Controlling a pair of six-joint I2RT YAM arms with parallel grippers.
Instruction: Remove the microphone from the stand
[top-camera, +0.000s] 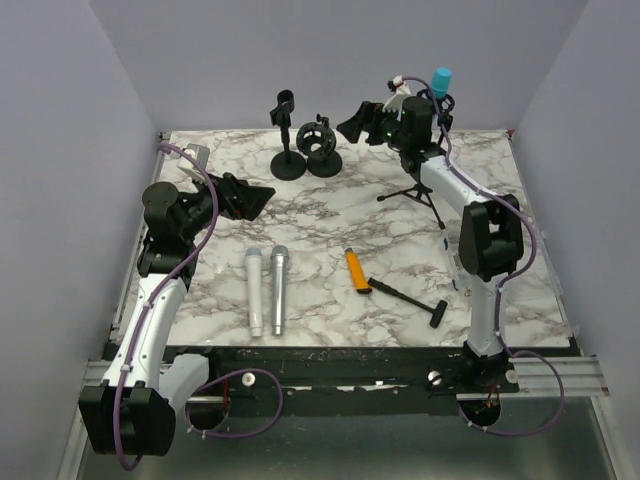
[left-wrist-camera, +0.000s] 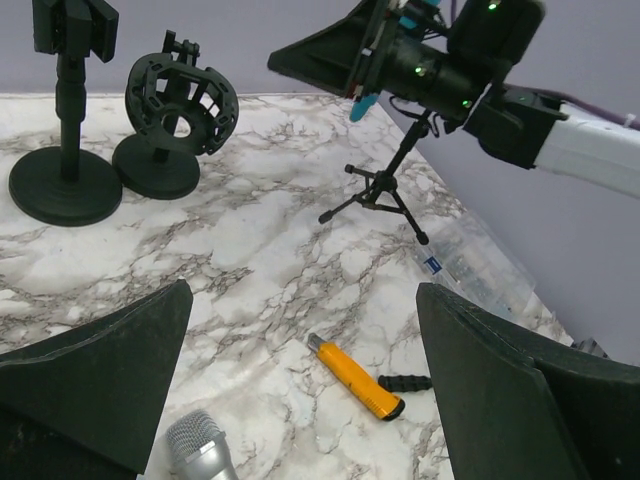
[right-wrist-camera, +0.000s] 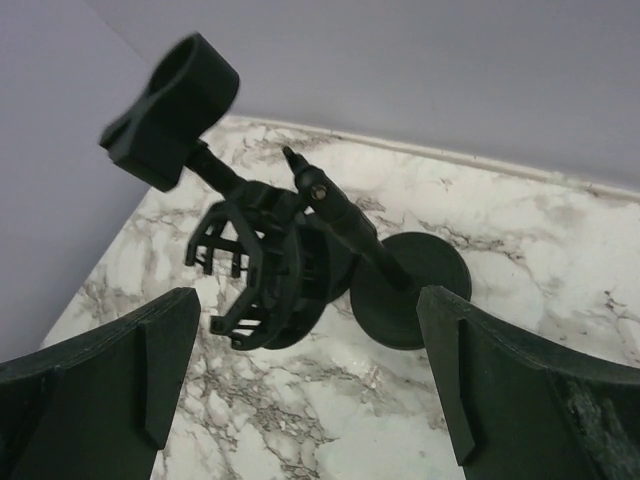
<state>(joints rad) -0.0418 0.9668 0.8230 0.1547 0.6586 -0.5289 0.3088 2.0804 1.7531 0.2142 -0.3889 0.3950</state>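
From above, I am holding my left gripper (top-camera: 255, 197) wide open over the left part of the marble table (top-camera: 330, 215). My right gripper (top-camera: 360, 124) is hanging just as wide at the far side, near the shock mount (top-camera: 320, 148) and the clip stand (top-camera: 287, 140). The blue-headed microphone (top-camera: 441, 79) is sitting in the tripod stand (top-camera: 412, 190) at the far right, close behind my right wrist, in neither hand. Through my left wrist camera, my spread fingers (left-wrist-camera: 90, 380) are framing the tripod stand (left-wrist-camera: 383, 190) and an orange tool (left-wrist-camera: 355, 375), with nothing between them. Through my right wrist camera, my parted fingers (right-wrist-camera: 110, 390) are pointing at the clip stand (right-wrist-camera: 170, 100) and the shock mount (right-wrist-camera: 255, 265), touching neither.
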